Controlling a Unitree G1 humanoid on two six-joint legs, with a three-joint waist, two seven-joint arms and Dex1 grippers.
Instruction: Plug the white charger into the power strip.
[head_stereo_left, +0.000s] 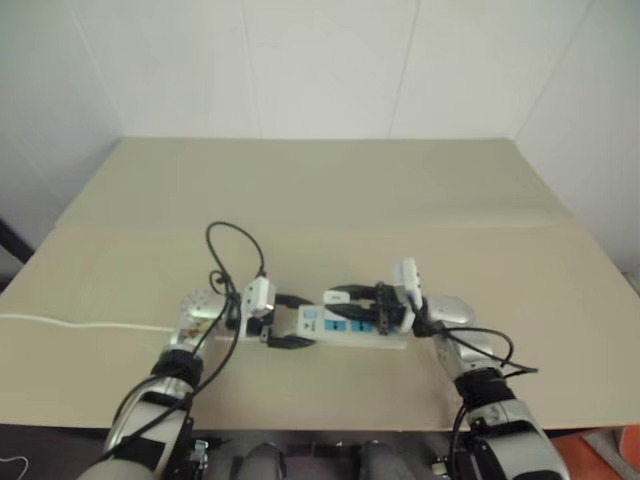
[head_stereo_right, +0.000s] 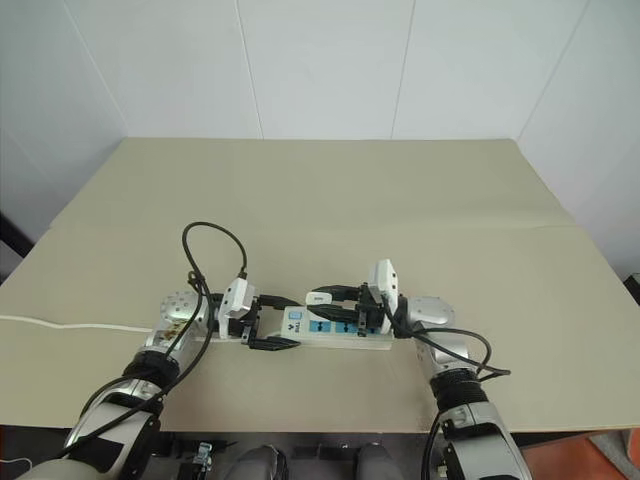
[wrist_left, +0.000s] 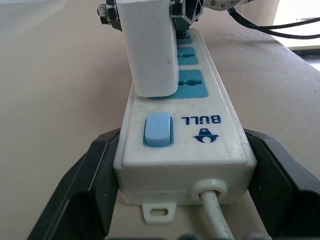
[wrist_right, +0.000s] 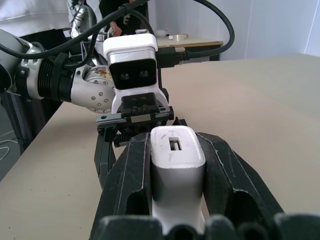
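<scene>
Charger (wrist_right: 176, 165) sits pinched in the right gripper (wrist_right: 177, 200) above the strip (wrist_left: 186, 140), near the surface's front edge. Left gripper (wrist_left: 185, 185) straddles the switch end, fingers spread. Prongs are hidden; a tilted push could miss the slots or shove the strip.

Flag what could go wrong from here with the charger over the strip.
1. The left pincer only brackets the power strip's switch end, so the strip may pivot or slide on the table under push-in force.
2. The white charger sits over the sockets, but its prongs are hidden; they may miss the slots.
3. The charger could slip in the right pincer when pressed.
</scene>
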